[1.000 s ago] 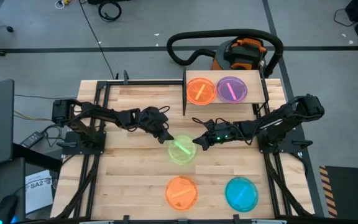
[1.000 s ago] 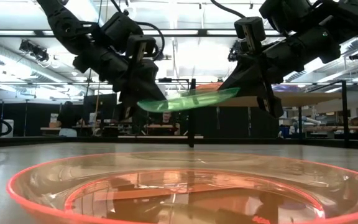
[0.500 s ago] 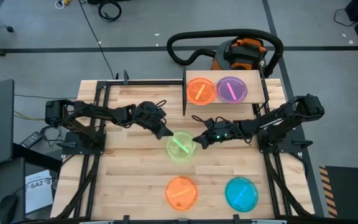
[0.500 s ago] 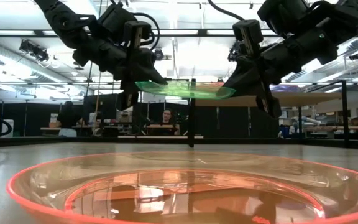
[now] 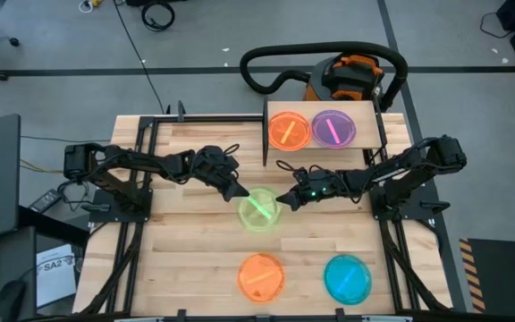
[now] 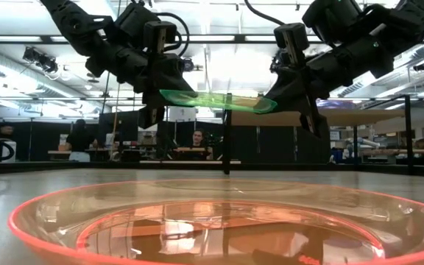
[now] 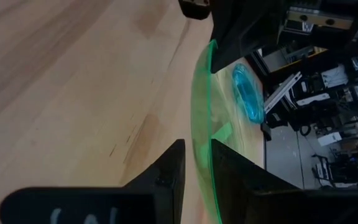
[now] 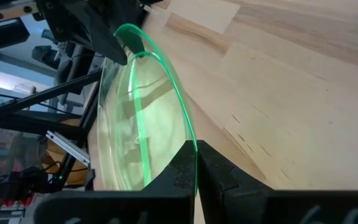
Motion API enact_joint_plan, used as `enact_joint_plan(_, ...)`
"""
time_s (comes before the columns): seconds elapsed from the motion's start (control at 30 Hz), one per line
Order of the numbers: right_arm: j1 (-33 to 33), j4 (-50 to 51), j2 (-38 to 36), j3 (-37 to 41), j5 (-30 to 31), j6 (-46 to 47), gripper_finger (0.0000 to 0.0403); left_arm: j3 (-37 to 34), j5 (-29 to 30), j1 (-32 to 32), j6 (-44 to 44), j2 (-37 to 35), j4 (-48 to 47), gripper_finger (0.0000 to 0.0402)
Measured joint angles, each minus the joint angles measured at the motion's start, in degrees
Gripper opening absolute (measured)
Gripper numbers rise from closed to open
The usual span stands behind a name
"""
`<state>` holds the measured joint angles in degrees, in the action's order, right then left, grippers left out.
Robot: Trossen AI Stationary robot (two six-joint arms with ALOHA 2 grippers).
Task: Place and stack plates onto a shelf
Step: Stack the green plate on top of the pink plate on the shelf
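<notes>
Nearest the low camera, at six o'clock on the tabletop (image 5: 186, 259), an orange plate (image 5: 260, 276) lies flat, with a blue plate (image 5: 347, 278) just beside it toward four o'clock. Above the middle of the tabletop a green plate (image 5: 260, 209) is held in the air, roughly level. The left claw (image 5: 237, 193) stands part open around its rim at ten o'clock, and the right claw (image 5: 285, 201) pinches the opposite rim from two o'clock; each wrist view shows the rim between that claw's two dark fingers. At twelve o'clock the shelf (image 5: 369, 125) carries another orange plate (image 5: 288, 130) and a purple plate (image 5: 333, 129) side by side.
</notes>
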<state>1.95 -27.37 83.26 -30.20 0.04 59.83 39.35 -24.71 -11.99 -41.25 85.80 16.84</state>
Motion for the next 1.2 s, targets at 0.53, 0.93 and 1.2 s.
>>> enact_joint_plan(0.53, -0.3, 1.3, 0.0, 0.0, -2.5, -0.5, 0.0009, 0.0, -2.0, -1.0, 0.1, -0.5, 0.1, 0.0076)
enact_joint_plan(0.93, -0.2, 1.4, 0.0, 0.0, -9.2, 0.6, 0.0009, 0.0, -4.1, -1.7, 0.4, -0.9, -0.7, 0.0076)
enact_joint_plan(1.2, -0.2, 1.3, -0.1, 0.0, -9.3, 0.6, 0.0009, 0.1, -4.8, -3.3, 4.0, -3.1, -6.6, 0.0076)
